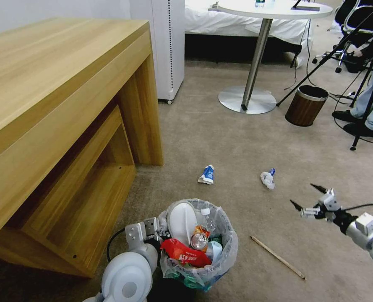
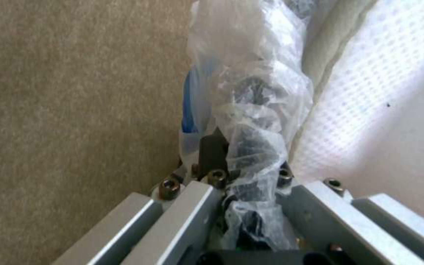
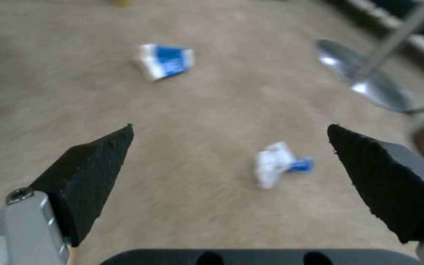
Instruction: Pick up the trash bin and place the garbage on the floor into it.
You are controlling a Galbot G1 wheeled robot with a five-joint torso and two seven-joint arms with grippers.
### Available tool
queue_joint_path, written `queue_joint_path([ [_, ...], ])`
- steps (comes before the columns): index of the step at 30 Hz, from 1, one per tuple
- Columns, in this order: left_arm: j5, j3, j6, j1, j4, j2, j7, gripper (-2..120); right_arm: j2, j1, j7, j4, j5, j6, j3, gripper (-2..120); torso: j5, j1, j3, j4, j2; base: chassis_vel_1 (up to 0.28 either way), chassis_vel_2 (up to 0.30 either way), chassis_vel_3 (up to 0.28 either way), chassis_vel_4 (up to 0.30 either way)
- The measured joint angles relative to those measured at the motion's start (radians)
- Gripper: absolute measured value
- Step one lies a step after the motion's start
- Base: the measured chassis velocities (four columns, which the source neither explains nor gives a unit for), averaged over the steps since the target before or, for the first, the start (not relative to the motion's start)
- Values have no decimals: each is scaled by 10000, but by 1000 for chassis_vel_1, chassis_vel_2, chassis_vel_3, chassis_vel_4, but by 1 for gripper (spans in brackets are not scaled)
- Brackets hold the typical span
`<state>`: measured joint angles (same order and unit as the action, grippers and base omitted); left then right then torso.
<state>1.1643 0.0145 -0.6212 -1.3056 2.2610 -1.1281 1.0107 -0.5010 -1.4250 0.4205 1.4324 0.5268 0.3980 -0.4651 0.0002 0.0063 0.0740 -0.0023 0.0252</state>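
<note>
The trash bin (image 1: pixel 203 256), lined with a crinkled clear bag, sits low in the head view. It holds a white slipper (image 1: pixel 182 220), a can and a red wrapper. My left gripper (image 1: pixel 154 230) is shut on its near-left rim; the left wrist view shows the bag-covered rim (image 2: pixel 251 140) between the fingers. On the beige floor (image 1: pixel 236 138) lie a blue-white carton (image 1: pixel 207 175), crumpled white paper (image 1: pixel 268 179) and a wooden stick (image 1: pixel 277 257). My right gripper (image 1: pixel 306 197) hangs open above the carpet, right of the paper. Carton (image 3: pixel 165 64) and paper (image 3: pixel 276 165) lie beyond its fingertips (image 3: pixel 99 173).
A wooden desk (image 1: pixel 48 105) fills the left. A brown wood-look bin (image 1: pixel 306 105), a round table's metal base (image 1: pixel 247 100), tripod legs (image 1: pixel 362 126) and a person's feet stand at the back right. A white cabinet (image 1: pixel 167 46) is behind the desk.
</note>
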Motion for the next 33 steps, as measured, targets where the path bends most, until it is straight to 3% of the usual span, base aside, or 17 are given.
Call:
queue_joint_path([
  [1, 0, 0, 0, 0, 0, 0, 0, 0, 0, 0, 0, 0, 0, 0, 0, 100, 0, 0, 0, 0, 0, 0, 0, 0, 0],
  [2, -49, -9, -22, -91, -2, 6, 0, 0, -73, 280, 814, -438, 47, 356, 261, 100, 0, 0, 0, 1, 0, 0, 0, 0, 0],
  [5, -114, -13, -47, -203, -21, 28, 0, 0, -163, 843, 1889, -1086, 259, 777, 770, 100, 0, 0, 0, 3, 0, 0, 0, 0, 0],
  [9, -120, -27, -51, -235, -56, 33, 0, 0, -256, 1508, 2600, -1945, 444, 1079, 1455, 100, -1, 1, 0, 3, 0, 0, 0, 0, 0],
  [11, -123, -32, -50, -237, -63, 33, 0, 0, -277, 1585, 2625, -2061, 453, 1090, 1529, 100, -1, 1, 0, 3, 0, 0, 0, 0, 0],
  [13, -203, -72, -58, -302, -103, -1, 0, 0, -548, 2147, 2625, -3130, 500, 1218, 2127, 100, 0, 1, 1, 3, 0, 0, 0, 0, 0],
  [17, -289, -101, -68, -371, -175, -17, -16, 0, -900, 2584, 2642, -4043, 243, 1413, 2346, 100, -1, 1, 1, 1, 0, 0, 0, 0, 0],
  [33, -389, -388, 23, -155, -435, -136, -92, 0, -2058, 3479, 2030, -5667, -252, 1550, 2856, 100, -2, 1, 1, 2, 0, 0, 0, 0, 0],
])
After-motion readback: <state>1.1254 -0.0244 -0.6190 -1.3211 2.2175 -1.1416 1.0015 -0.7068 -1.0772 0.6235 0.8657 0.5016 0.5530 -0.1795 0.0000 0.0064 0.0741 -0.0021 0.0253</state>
